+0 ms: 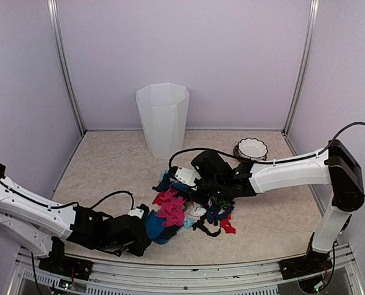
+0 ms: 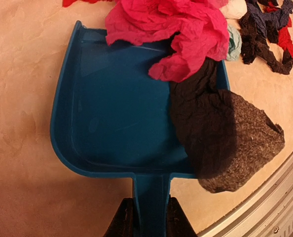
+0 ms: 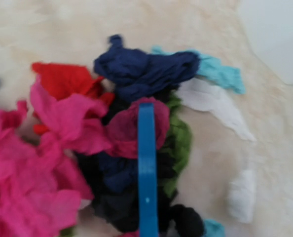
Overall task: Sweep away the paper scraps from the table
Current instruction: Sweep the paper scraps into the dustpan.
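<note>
The paper scraps (image 1: 181,206) lie in a pink, red, black, blue and green heap at the middle of the table (image 1: 109,166). My left gripper (image 1: 136,236) is shut on the handle of the blue dustpan (image 1: 155,226), which lies flat with its mouth at the heap. In the left wrist view my left gripper (image 2: 149,217) clamps the dustpan (image 2: 112,113); pink scraps (image 2: 171,29) and a black scrap (image 2: 220,138) lie in it. My right gripper (image 1: 181,178) holds the blue brush (image 3: 146,168) over the heap's far side; its fingers are out of the right wrist view.
A tall white bin (image 1: 163,120) stands behind the heap and shows in the right wrist view (image 3: 279,34). A white scalloped bowl (image 1: 251,148) sits at the back right. The table's metal front edge (image 2: 265,197) runs close to the dustpan. White scraps (image 3: 241,193) lie apart.
</note>
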You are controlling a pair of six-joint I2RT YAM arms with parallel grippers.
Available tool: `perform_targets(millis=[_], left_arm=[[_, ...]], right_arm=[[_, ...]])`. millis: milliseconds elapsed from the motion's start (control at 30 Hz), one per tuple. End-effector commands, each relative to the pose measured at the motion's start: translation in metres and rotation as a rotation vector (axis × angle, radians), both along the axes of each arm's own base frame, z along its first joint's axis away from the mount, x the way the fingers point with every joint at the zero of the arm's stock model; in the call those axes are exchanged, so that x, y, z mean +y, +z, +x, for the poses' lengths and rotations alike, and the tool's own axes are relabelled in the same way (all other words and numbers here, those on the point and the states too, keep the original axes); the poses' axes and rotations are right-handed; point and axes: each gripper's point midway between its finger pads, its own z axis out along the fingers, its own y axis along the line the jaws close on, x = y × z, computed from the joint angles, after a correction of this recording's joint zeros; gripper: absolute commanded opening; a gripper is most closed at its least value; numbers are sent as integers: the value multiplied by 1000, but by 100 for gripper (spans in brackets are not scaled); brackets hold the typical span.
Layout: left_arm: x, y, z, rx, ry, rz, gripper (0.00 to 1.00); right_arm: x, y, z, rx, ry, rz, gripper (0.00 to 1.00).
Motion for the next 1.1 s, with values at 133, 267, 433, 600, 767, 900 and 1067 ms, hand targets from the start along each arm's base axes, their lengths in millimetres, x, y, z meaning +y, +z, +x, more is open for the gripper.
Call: perform_targets(millis=[133, 267, 433, 600, 767, 900, 1067], left_arm=[[3, -12, 12, -20, 5, 29, 0], [4, -11, 18, -47, 26, 26, 0], [5, -9, 26, -89, 45, 15, 0], [5, -7, 34, -138, 58, 6, 0], [7, -2, 42, -197, 78, -13, 0], [9, -1, 48, -233, 101, -24, 0], [7, 1, 50, -262, 96, -32, 0]], right_arm=[[19, -8, -37, 50, 104, 24, 0], [26, -8, -49, 67, 133, 40, 0], [30, -5, -61, 75, 155, 43, 0], [35, 3, -70, 73, 174, 52, 0], [34, 16, -71, 74, 173, 61, 0], [32, 26, -72, 63, 177, 79, 0], [26, 33, -62, 13, 128, 78, 0]])
